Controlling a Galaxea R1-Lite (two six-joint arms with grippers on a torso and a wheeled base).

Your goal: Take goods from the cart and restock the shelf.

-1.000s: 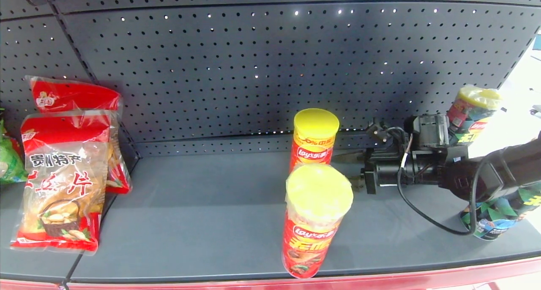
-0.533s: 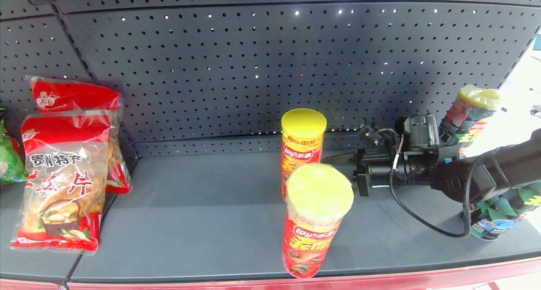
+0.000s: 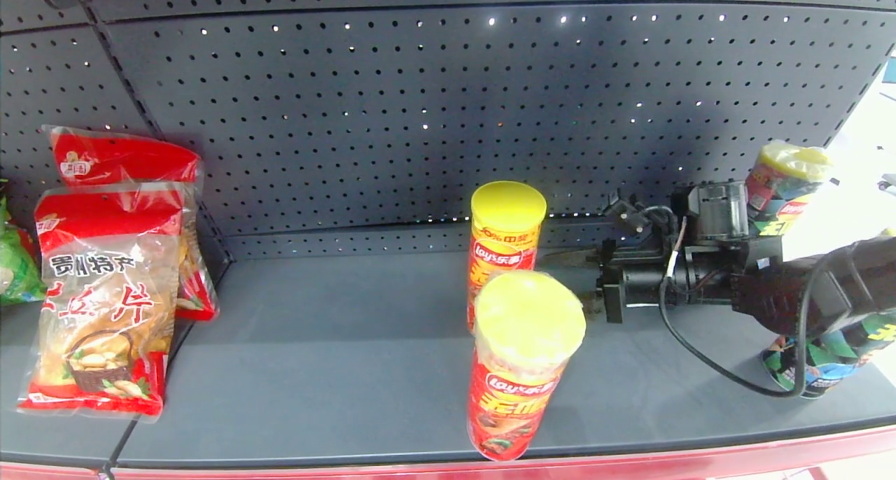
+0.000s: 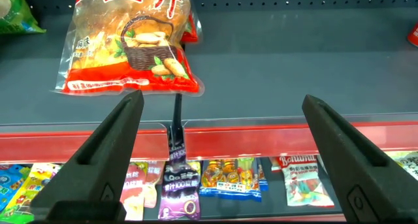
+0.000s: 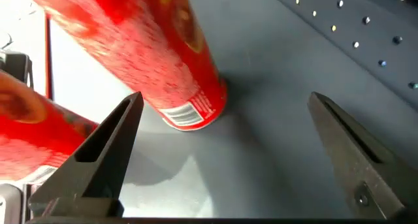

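Big red characters cross the clear front of the red plastic snack bag [image 3: 105,298] at the left of the head view. The two red cylindrical crisp cans with yellow lids, rear can [image 3: 505,256] and front can [image 3: 518,396], each bear a round logo badge (yellow characters below it). A white barcode label [image 5: 189,113] marks the red can [image 5: 163,48] in the right wrist view.

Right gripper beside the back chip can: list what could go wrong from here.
The open right gripper sits close to the back can. A sideways nudge could tip it onto the front can, which stands near the shelf edge. As the arm retreats, its cable may snag the green can.
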